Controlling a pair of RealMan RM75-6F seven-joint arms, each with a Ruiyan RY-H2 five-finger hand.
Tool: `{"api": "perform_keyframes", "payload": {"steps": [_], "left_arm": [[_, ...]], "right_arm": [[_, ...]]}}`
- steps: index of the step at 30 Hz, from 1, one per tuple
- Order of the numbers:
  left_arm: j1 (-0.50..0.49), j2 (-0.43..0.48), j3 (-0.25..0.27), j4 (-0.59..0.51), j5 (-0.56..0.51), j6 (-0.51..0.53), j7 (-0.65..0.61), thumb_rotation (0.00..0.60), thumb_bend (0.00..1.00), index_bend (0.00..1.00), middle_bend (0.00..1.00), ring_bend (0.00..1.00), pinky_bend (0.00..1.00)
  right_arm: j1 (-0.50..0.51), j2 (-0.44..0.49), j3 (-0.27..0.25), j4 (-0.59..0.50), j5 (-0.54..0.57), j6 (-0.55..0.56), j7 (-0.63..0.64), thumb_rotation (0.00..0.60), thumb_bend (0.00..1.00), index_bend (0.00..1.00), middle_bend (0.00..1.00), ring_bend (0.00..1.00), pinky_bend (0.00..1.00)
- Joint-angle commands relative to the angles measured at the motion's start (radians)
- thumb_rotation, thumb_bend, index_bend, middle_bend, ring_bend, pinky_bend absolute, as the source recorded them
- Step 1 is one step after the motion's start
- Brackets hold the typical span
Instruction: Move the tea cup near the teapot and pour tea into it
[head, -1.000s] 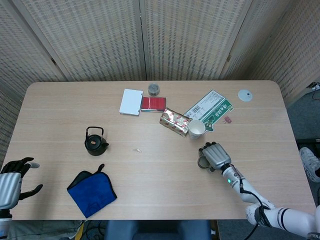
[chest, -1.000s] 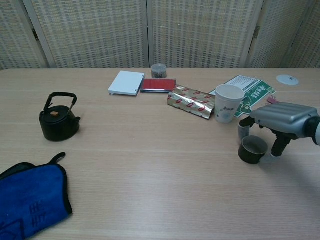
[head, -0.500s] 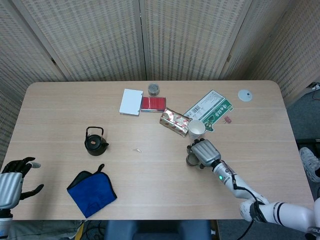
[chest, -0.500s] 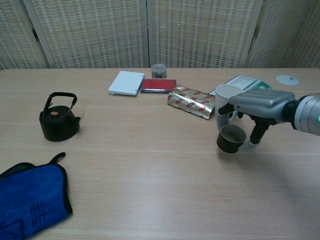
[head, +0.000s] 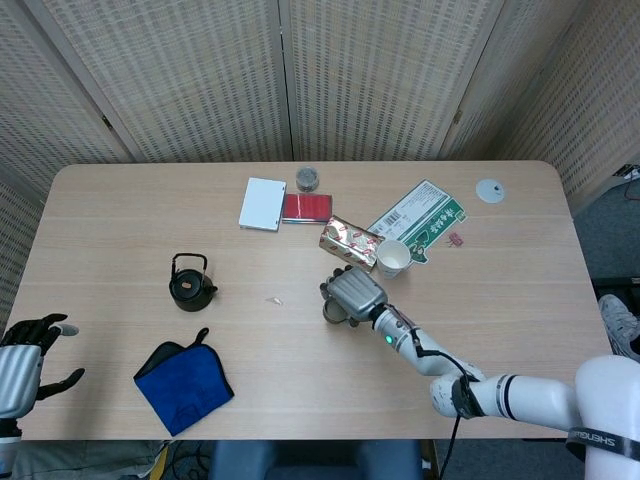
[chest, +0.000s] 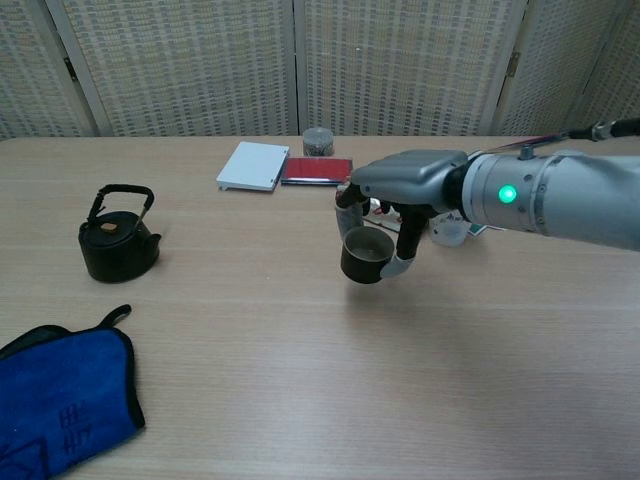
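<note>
Woven folding screens (head: 300, 70) close off the far side of a pale wood-grain table (head: 130, 210) with rounded corners.

Far edge, middle: white box (head: 262, 203), red packet (head: 307, 207), small round tin (head: 307, 178). Toward the far right corner: green-and-white leaflet (head: 420, 217) and a white disc (head: 490, 190). A gold-and-red foil packet (head: 348, 243) and a paper cup (head: 393, 258) lie near the table's middle.

Tea cup (chest: 363, 255): small, dark, round, open top up, about mid-table, lifted clear of the surface in the chest view. Right hand (chest: 405, 190) grips it from above, fingers curled round its rim and side.

Teapot (chest: 118, 240): black, bail handle upright, left half of the table, well apart from the cup. Blue cloth (chest: 62, 405) at the near left edge.

Left hand (head: 28, 360) off the near left corner, fingers spread, holding nothing.
</note>
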Motion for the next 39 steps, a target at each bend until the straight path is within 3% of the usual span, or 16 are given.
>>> {"api": "perform_keyframes", "payload": {"steps": [1,20,31,39], "left_arm": [[0.0,0.001,0.0,0.0,-0.001,0.0,0.0,0.6,0.15,0.38,0.24,0.26,0.17],[0.021,0.007,0.002,0.01,-0.015,0.018,-0.001,0.6,0.15,0.38,0.24,0.26,0.14],[0.03,0.006,0.003,0.018,-0.015,0.025,-0.009,0.6,0.15,0.38,0.24,0.26,0.14],[0.028,0.002,0.002,0.02,-0.012,0.023,-0.006,0.6,0.15,0.37,0.24,0.26,0.14]], "right_arm": [[0.069,-0.045,0.009,0.043,0.07,-0.027,-0.048,0.6,0.21,0.5,0.37,0.24,0.32],[0.346,-0.256,-0.032,0.286,0.27,-0.073,-0.19,0.6,0.21,0.5,0.37,0.24,0.32],[0.401,-0.298,-0.074,0.357,0.342,-0.074,-0.205,0.6,0.21,0.5,0.34,0.25,0.32],[0.414,-0.294,-0.093,0.364,0.368,-0.076,-0.192,0.6,0.21,0.29,0.25,0.17,0.31]]}}
